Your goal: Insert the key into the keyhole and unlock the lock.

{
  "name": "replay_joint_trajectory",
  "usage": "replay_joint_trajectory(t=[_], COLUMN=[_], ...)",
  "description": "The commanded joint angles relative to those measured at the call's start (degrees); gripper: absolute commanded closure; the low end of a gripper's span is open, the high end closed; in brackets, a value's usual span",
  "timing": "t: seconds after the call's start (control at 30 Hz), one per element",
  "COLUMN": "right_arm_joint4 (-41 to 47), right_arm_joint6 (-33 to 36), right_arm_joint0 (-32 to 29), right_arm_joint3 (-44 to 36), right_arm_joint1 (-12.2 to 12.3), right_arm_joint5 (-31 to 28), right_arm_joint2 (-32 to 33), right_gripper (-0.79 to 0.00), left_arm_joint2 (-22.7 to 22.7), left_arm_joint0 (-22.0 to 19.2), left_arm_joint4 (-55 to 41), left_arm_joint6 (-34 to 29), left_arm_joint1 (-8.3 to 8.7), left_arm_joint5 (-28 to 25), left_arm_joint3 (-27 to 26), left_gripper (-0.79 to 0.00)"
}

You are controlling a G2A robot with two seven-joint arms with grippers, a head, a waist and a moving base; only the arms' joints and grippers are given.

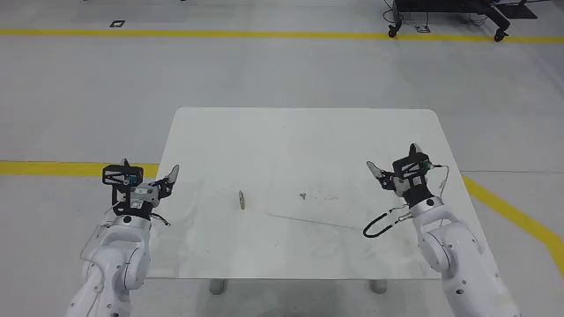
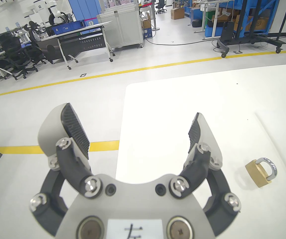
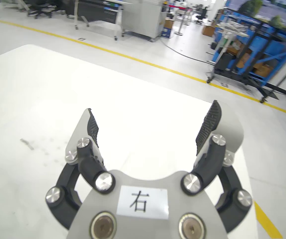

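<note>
Farthest left, our left gripper (image 1: 150,173) (image 2: 133,115) hangs at the left edge of the white table (image 1: 308,136), its fingers spread wide with nothing between them. The brass padlock (image 1: 241,199) (image 2: 257,175) lies on the table well inboard of it. Right of the padlock and apart from it lies a small grey sliver that we take to be the key (image 1: 303,196) (image 3: 26,143). Farthest right, our right gripper (image 1: 395,164) (image 3: 153,108) hovers over the table's right side, fingers likewise apart and empty.

We judge the task barely begun; the step in hand is picking both pieces up. The key lies thin and flat, so we should bring the right fingers down straddling its width and close low against the tabletop, gripping the bow so that the blade stays free. The left fingers should close on the padlock's brass sides, leaving the steel shackle (image 2: 269,166) and the body's bottom face clear. Too shallow a pinch may let the key pivot.

Seen from above, the padlock's long axis runs roughly from the table's near edge toward its far edge. From the left wrist, its shackle end seems turned away from our left gripper. The keyhole is hidden from us. The key is too small to tell which end is the blade.
</note>
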Motion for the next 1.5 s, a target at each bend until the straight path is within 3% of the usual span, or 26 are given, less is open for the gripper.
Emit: replay_joint_trajectory(t=[0.0,0.27,0.43,0.6,0.63,0.67,0.73,0.87,0.93,1.17,1.47], right_arm_joint4=[0.2,3.9,4.7,2.4,2.2,1.5,1.4,2.2,1.3,-0.9,-2.2], right_arm_joint6=[0.3,3.8,7.9,10.9,11.4,12.4,12.8,12.4,12.2,10.8,8.8], right_arm_joint0=[1.2,6.7,12.2,17.4,18.1,19.4,20.8,24.3,25.7,28.4,29.1], right_arm_joint3=[0.7,5.3,10.1,16.0,16.9,18.5,20.3,24.8,26.5,30.0,30.8], right_arm_joint1=[-0.1,-0.2,0.0,-0.3,-0.4,-0.6,-0.8,-1.3,-1.5,-2.4,-2.4], right_arm_joint5=[-3.8,-17.8,-30.9,-35.2,-35.1,-34.2,-34.0,-36.6,-36.6,-34.3,-34.0], right_arm_joint2=[-2.3,-7.9,-12.2,-16.3,-16.8,-17.8,-19.3,-21.9,-23.0,-26.9,-28.0], right_gripper=[-0.785,-0.785,-0.785,-0.785,-0.702,-0.68,-0.554,-0.459,-0.508,-0.508,-0.145], left_arm_joint2=[0.0,0.0,0.0,0.0,0.0,0.0,0.0,0.0,0.0,0.0,0.0], left_arm_joint0=[0.0,0.0,0.0,0.0,0.0,0.0,0.0,0.0,0.0,0.0,0.0], left_arm_joint4=[0.0,0.0,0.0,0.0,0.0,0.0,0.0,0.0,0.0,0.0,0.0], left_arm_joint6=[0.0,0.0,0.0,0.0,0.0,0.0,0.0,0.0,0.0,0.0,0.0], left_arm_joint1=[0.0,0.0,0.0,0.0,0.0,0.0,0.0,0.0,0.0,0.0,0.0], left_arm_joint5=[0.0,0.0,0.0,0.0,0.0,0.0,0.0,0.0,0.0,0.0,0.0], left_arm_joint3=[0.0,0.0,0.0,0.0,0.0,0.0,0.0,0.0,0.0,0.0,0.0], left_gripper=[-0.785,-0.785,-0.785,-0.785,-0.785,-0.785,-0.785,-0.785,-0.785,-0.785,-0.785])
